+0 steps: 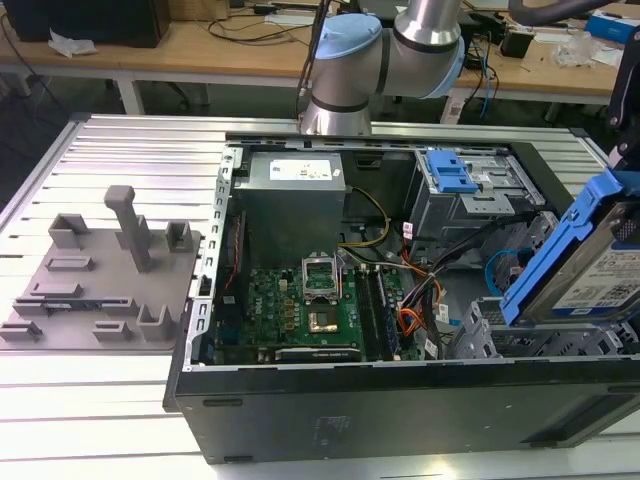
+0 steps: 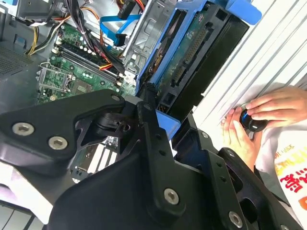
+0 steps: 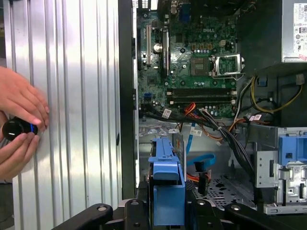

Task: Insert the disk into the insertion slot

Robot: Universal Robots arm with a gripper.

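The disk, a silver drive in a bright blue carrier, hangs tilted above the right end of the open computer case in the exterior view. My gripper is shut on its blue frame, and the disk appears edge-on between the black fingers. In the second wrist view the disk's circuit-board side faces the camera. The insertion slot, a grey perforated metal cage, sits just below and to the exterior view's left of the disk, which is outside it.
A taller silver cage with a blue clip stands at the back of the case, with loose cables and the motherboard beside it. A person's hands hold a small black knob on the slotted table. A grey fixture plate lies at the exterior view's left.
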